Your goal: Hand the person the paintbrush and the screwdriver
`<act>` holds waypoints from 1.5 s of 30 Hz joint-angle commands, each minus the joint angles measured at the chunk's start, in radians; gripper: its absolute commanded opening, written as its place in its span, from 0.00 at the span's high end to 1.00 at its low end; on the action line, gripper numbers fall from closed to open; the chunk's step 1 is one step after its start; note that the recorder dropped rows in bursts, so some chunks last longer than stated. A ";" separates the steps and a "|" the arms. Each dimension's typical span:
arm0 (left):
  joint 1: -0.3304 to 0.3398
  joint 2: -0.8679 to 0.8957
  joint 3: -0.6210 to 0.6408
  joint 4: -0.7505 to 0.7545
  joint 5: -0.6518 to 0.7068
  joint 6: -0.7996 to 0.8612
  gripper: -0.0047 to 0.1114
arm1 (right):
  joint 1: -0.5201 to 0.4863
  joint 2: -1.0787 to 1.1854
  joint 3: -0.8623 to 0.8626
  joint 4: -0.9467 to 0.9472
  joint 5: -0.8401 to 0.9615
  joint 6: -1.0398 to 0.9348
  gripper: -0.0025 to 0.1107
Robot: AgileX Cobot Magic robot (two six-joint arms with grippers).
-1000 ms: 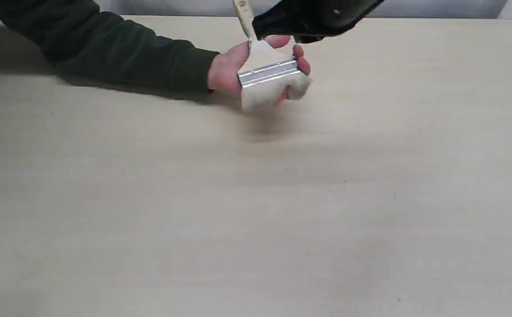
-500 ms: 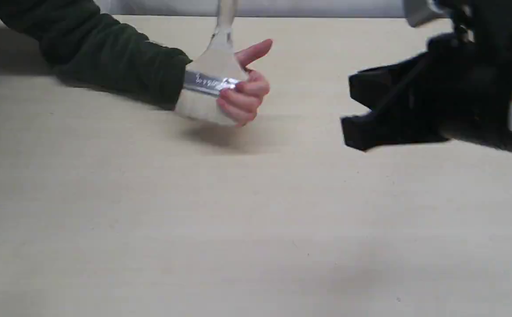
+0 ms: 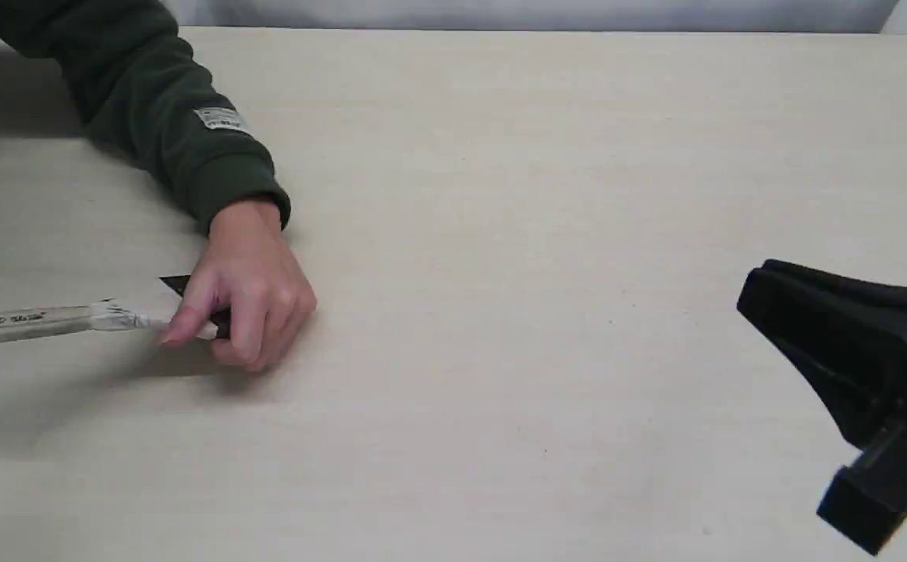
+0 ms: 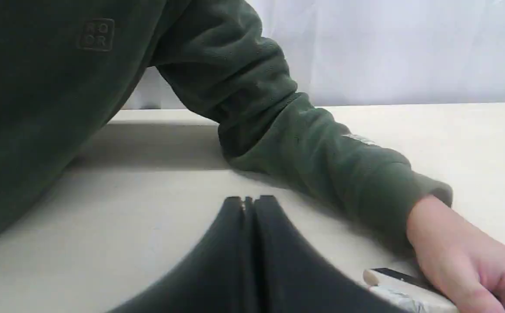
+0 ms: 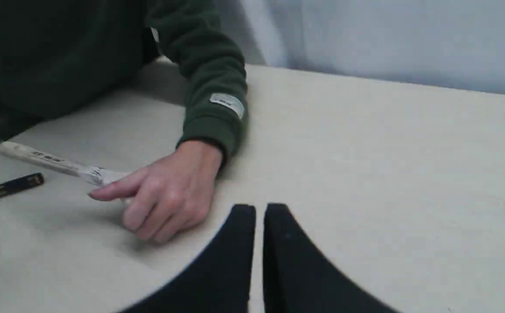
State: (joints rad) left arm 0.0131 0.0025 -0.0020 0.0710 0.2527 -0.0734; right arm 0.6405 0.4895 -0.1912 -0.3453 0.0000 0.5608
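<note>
The person's hand (image 3: 247,300) grips the head of the paintbrush (image 3: 24,324) and holds it just above the table with its pale handle pointing left. The hand hides the bristles and ferrule. In the right wrist view the paintbrush (image 5: 48,161) is in the person's hand (image 5: 170,195), and the screwdriver (image 5: 11,186) rests on the table just in front of its handle. My right gripper (image 3: 754,300) (image 5: 259,208) is shut and empty, far to the right of the hand. The left gripper (image 4: 248,201) is shut and empty, well above the table beside the person's forearm (image 4: 322,161).
The pale table (image 3: 500,234) runs back to a white wall (image 3: 500,12). The person's dark green sleeve (image 3: 149,101) reaches in from the back left corner.
The person took the paintbrush from my right gripper, carried it left and still holds it. My right gripper shut and pulled away to the lower right.
</note>
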 commanded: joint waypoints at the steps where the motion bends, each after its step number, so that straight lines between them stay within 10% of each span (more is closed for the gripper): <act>1: -0.002 -0.002 0.002 -0.001 -0.003 -0.002 0.96 | 0.001 -0.067 0.084 -0.016 -0.142 -0.004 0.94; 45: -0.002 -0.002 0.002 -0.002 -0.003 -0.002 0.96 | -0.001 -0.387 0.191 -0.007 -0.022 -0.363 0.94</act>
State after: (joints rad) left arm 0.0131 0.0025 -0.0020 0.0710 0.2527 -0.0734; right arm 0.6405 0.1089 -0.0032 -0.3528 -0.0319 0.2001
